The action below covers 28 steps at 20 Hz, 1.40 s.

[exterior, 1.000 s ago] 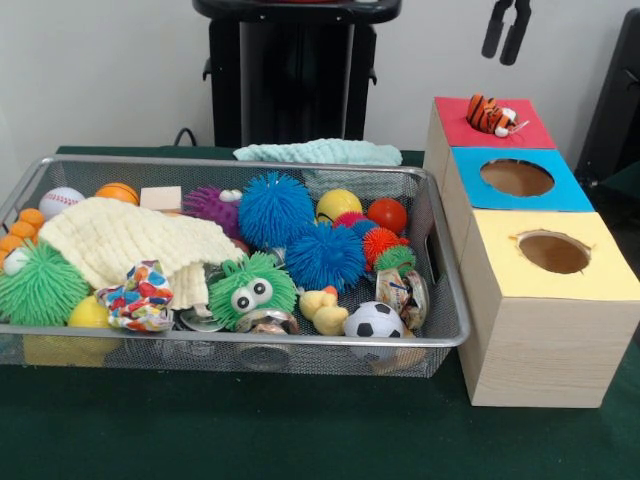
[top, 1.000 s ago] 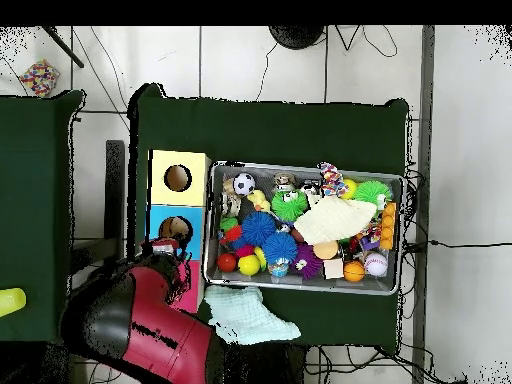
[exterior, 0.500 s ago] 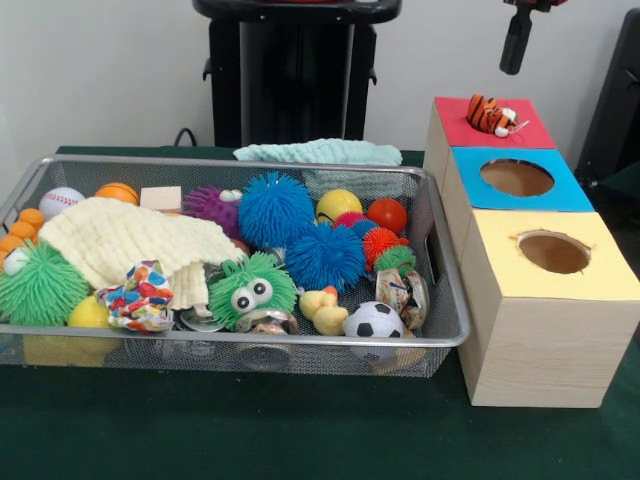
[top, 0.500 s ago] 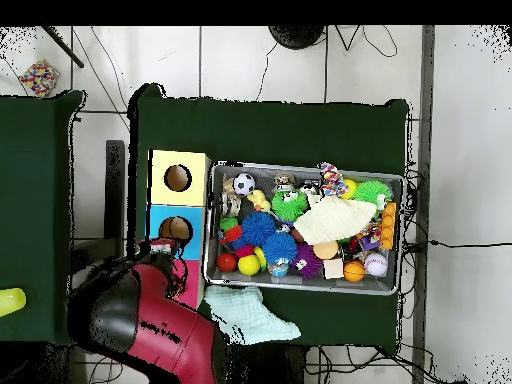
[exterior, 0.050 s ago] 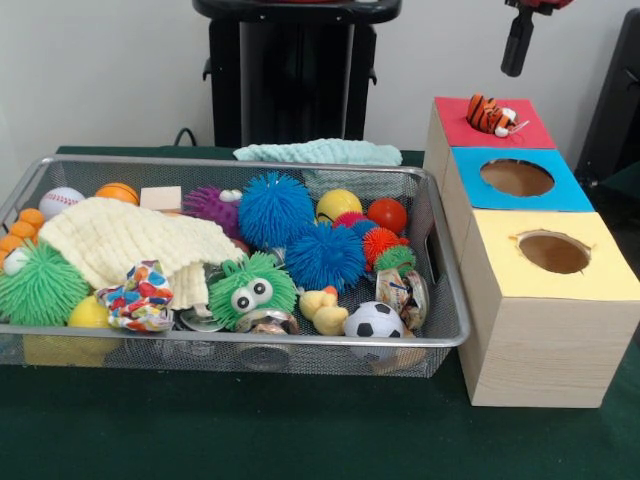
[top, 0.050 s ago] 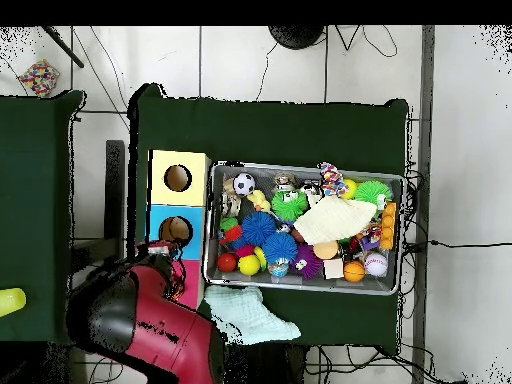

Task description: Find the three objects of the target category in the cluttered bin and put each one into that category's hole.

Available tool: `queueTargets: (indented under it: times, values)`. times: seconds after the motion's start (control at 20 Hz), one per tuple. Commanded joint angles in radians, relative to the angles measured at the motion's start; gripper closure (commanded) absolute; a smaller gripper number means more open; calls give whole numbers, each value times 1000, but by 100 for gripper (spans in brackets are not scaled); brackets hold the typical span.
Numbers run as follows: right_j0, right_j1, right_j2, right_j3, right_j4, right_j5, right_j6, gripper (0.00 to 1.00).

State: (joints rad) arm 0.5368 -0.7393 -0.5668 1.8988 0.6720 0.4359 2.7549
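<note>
A wire mesh bin (exterior, 0.050 s ago: 448,330) holds a jumble of toys: blue spiky balls (exterior, 0.050 s ago: 276,208), a green googly-eyed fuzzy toy (exterior, 0.050 s ago: 252,288), a yellow duck (exterior, 0.050 s ago: 322,310), a soccer ball (exterior, 0.050 s ago: 373,320), a baseball (exterior, 0.050 s ago: 61,200) and a cream knitted cloth (exterior, 0.050 s ago: 125,240). To its right stands a wooden box with a red top (exterior, 0.050 s ago: 530,132), a blue hole (exterior, 0.050 s ago: 516,177) and a yellow hole (exterior, 0.050 s ago: 553,252). A striped tiger toy (exterior, 0.050 s ago: 491,114) lies on the red top. My gripper (exterior, 0.050 s ago: 516,45) hangs high above the red top, holding nothing. In the overhead view the red arm (top, 0.050 s ago: 150,330) covers the red end of the box.
A mint towel (exterior, 0.050 s ago: 320,152) lies behind the bin, and shows in the overhead view as the towel (top, 0.050 s ago: 250,315) beside the arm. Green cloth (exterior, 0.050 s ago: 300,430) covers the table. A dark stand (exterior, 0.050 s ago: 610,100) rises at the far right edge.
The gripper has come down a little and closed, so one dark bar shows where two showed. The tiger toy stays on the red top.
</note>
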Motion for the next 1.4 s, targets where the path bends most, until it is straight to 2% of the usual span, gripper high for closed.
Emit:
queueTargets:
  times: [0.05, 0.2, 0.4, 0.75, 1.0, 1.4]
  values:
    - [-18, 47, 102, 88, -19, 60, 154, 100]
    - [-45, 75, 131, 114, -12, -31, 132, 100]
    - [-36, 112, 109, 107, -35, -39, 129, 100]
    - [-42, 108, 152, 147, -9, -71, 124, 100]
    - [3, 143, 105, 136, -38, -18, 147, 100]
    - [50, 136, 121, 148, 11, 6, 212, 100]
